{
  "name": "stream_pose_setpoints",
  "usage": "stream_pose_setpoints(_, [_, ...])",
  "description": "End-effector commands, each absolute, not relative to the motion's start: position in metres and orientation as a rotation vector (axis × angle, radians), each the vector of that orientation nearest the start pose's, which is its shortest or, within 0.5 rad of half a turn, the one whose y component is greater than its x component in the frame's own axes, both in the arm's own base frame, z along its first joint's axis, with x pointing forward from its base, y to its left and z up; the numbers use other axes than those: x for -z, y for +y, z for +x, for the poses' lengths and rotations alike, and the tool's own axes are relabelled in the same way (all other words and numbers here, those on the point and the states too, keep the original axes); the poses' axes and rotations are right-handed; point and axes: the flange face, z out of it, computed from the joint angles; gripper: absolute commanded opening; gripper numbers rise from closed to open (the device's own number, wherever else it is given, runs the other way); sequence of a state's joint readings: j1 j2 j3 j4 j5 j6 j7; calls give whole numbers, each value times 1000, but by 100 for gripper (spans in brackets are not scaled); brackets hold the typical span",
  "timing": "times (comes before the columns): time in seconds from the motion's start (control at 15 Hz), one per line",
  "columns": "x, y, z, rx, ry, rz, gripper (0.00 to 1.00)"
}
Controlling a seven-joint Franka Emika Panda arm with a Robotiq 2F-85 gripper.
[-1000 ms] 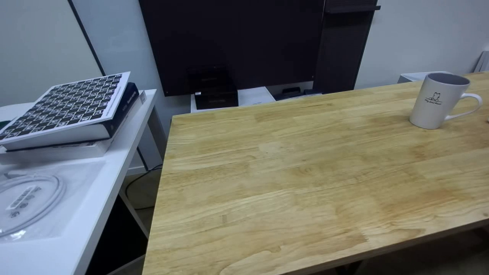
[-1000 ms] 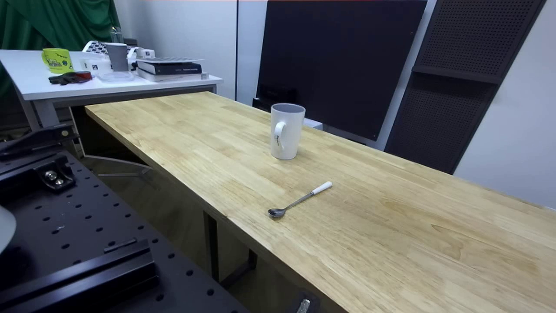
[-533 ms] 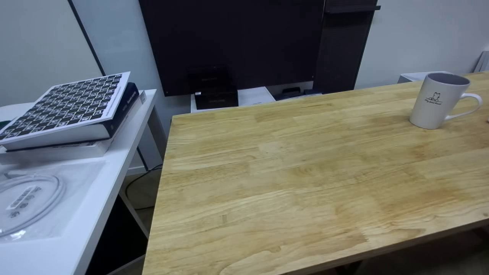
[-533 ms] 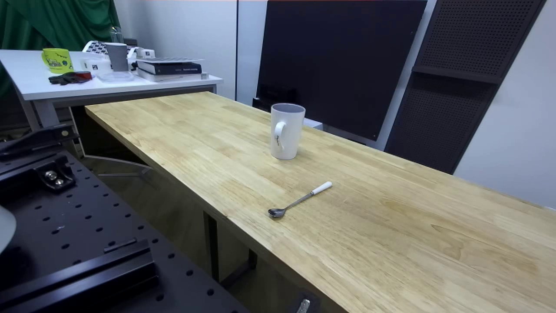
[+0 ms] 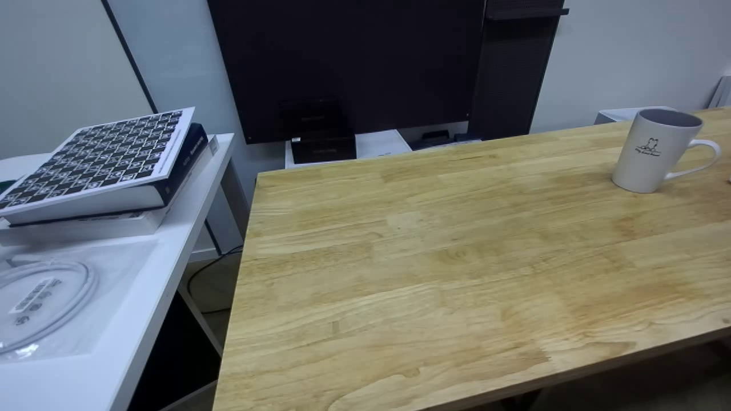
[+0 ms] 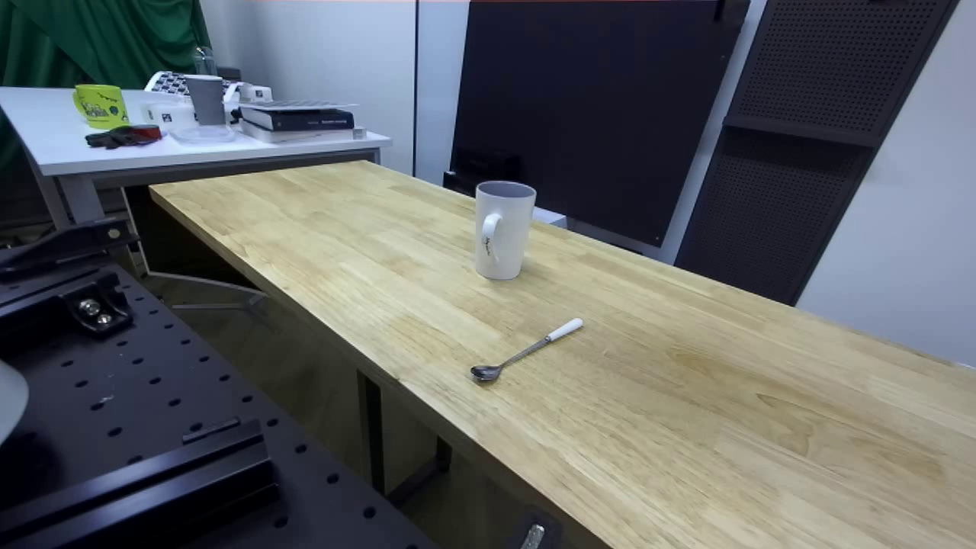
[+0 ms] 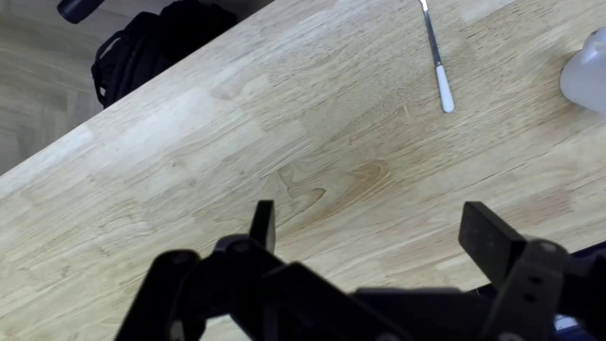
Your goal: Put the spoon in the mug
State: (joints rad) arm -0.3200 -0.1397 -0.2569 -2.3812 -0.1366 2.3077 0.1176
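We see the spoon [image 6: 526,352] lying flat on the wooden table [image 6: 686,427], its silvery bowl towards the near edge in an exterior view, its thin metal shaft running slantwise to a white grip at the handle's end. We find the mug [image 6: 509,236] upright there, apart from the spoon: white outside, grey inside the rim, slightly tapered, with a looped side handle and, in both exterior views, small dark printing on its wall. In the wrist view we get only part of each: the top edge cuts off the spoon's bowl, the right edge the mug.
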Motion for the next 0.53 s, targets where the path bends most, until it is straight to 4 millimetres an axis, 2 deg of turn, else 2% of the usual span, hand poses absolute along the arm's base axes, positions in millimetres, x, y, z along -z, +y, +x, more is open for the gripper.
stream_pose_setpoints(0.0, [-352, -266, 443, 12, 1005, -3076, 100])
stream_pose_setpoints(0.47, [-312, -248, 487, -48, 892, -3093, 100])
